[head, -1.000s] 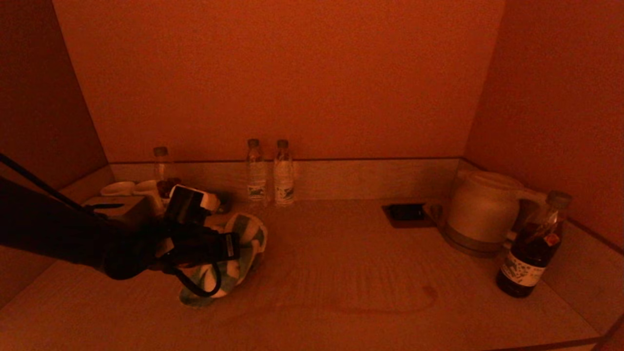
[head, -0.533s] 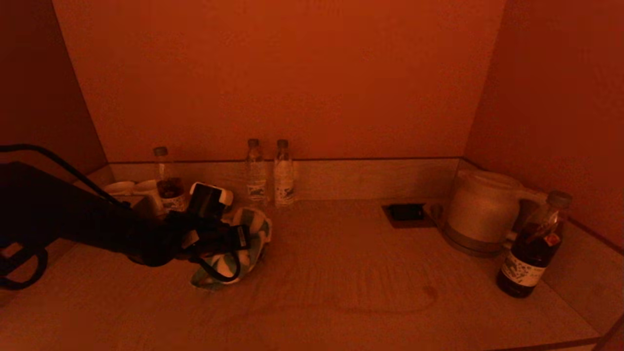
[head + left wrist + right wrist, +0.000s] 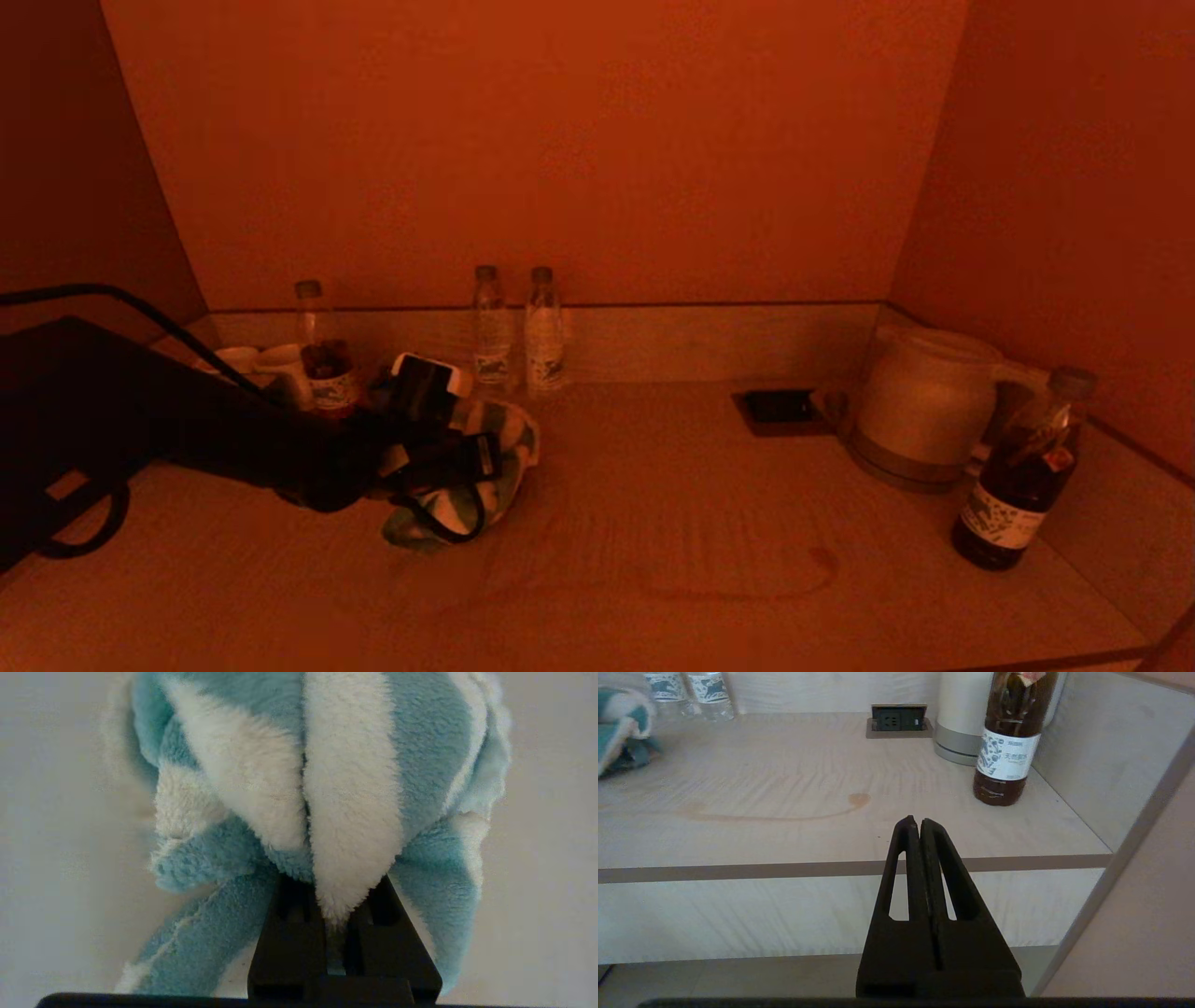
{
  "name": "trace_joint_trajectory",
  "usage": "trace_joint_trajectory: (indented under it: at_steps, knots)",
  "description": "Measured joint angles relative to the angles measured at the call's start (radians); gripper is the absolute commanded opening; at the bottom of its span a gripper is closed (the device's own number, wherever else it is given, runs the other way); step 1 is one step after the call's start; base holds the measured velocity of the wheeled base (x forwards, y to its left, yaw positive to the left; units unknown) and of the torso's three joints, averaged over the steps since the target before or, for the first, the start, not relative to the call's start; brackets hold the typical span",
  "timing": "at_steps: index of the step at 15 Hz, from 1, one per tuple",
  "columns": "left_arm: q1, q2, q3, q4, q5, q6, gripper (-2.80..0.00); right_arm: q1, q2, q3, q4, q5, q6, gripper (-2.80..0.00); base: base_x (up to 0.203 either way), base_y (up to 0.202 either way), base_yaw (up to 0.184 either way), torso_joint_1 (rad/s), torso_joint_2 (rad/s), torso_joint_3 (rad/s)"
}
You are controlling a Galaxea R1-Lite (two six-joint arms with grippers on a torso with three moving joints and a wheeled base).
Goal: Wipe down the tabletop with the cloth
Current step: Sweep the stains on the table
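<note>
My left gripper [image 3: 476,462] is shut on a blue-and-white striped fluffy cloth [image 3: 504,448] that rests bunched on the left part of the light wooden tabletop [image 3: 653,523]. In the left wrist view the cloth [image 3: 327,788] bulges over the shut fingers [image 3: 289,933] and hides their tips. A thin brownish curved stain [image 3: 747,583] marks the tabletop to the right of the cloth; it also shows in the right wrist view [image 3: 784,814]. My right gripper [image 3: 919,823] is shut and empty, parked below the table's front edge.
Two water bottles [image 3: 515,331] stand at the back wall. A small bottle [image 3: 317,350] and white cups [image 3: 252,359] sit back left. A white kettle [image 3: 924,406], a dark drink bottle [image 3: 1018,476] and a recessed socket [image 3: 780,409] are at the right.
My left arm has pushed the cloth away from me and slightly to the right along the tabletop, toward the water bottles. The right arm has not moved.
</note>
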Motion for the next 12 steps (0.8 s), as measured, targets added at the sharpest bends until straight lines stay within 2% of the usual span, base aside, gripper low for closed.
trace_joint_trajectory:
  at_steps: [3, 7, 12]
  knots:
    - [-0.021, 0.004, -0.025, 0.030, -0.001, -0.016, -2.80, 0.000, 0.000, 0.000, 0.000, 0.000, 0.000, -2.80, 0.000, 0.000, 0.000, 0.000, 0.00, 0.000]
    - [-0.076, 0.033, -0.175, 0.196, -0.002, -0.069, -2.80, 0.000, 0.000, 0.000, 0.000, 0.000, 0.001, -2.80, 0.000, 0.000, 0.000, 0.000, 0.00, 0.000]
    - [-0.142, 0.069, -0.293, 0.269, -0.001, -0.096, -2.80, 0.000, 0.000, 0.000, 0.000, 0.000, 0.001, -2.80, 0.000, 0.000, 0.000, 0.000, 0.00, 0.000]
